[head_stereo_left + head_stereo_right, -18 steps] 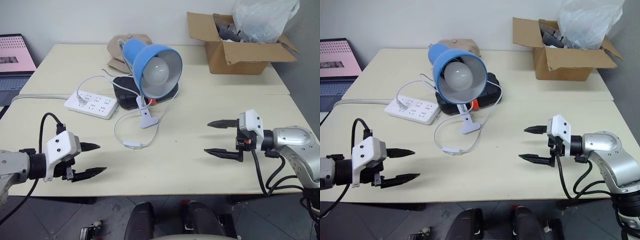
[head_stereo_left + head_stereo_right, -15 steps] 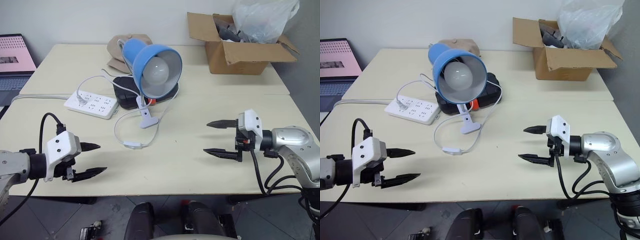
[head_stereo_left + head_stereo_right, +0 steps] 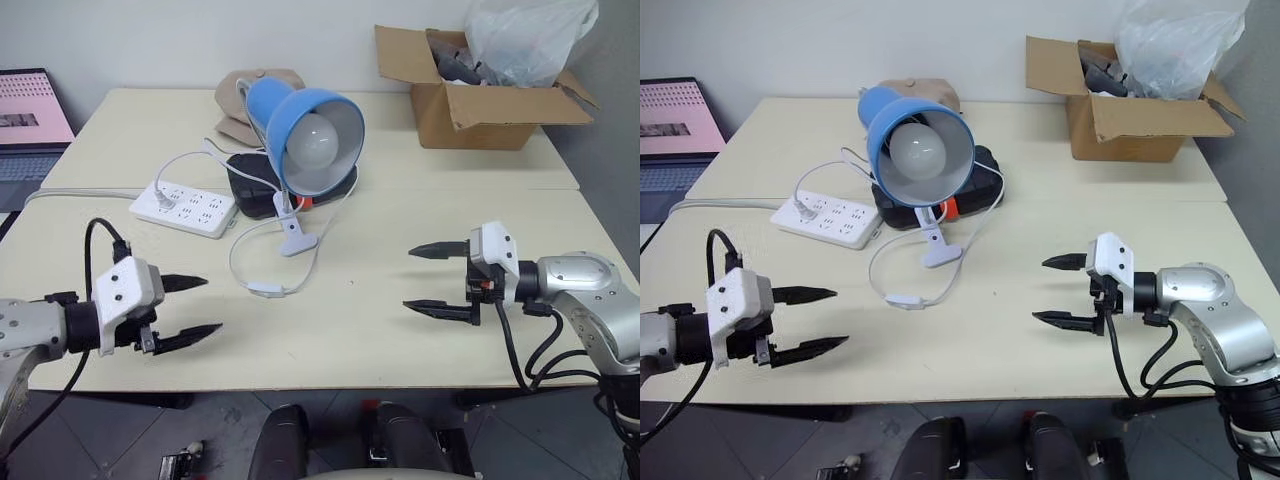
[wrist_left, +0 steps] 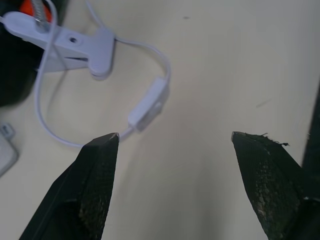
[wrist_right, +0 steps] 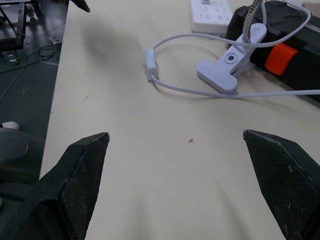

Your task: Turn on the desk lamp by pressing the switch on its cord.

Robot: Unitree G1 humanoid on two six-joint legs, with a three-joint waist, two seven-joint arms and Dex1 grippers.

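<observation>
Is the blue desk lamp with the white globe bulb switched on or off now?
Off. The white globe bulb inside the glossy blue cone shade looks dull, without glow, and casts no light on the table.

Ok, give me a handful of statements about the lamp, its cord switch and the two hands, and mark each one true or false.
1. The left hand is closed on the switch. False: it is open and short of the switch, holding nothing.
2. The right hand is open above bare table. True.
3. The desk lamp is lit. False: its bulb looks unlit.
4. The switch lies on the table between the two hands. True.
5. The cardboard box sits beside the power strip. False: it stands at the far right corner.
</observation>
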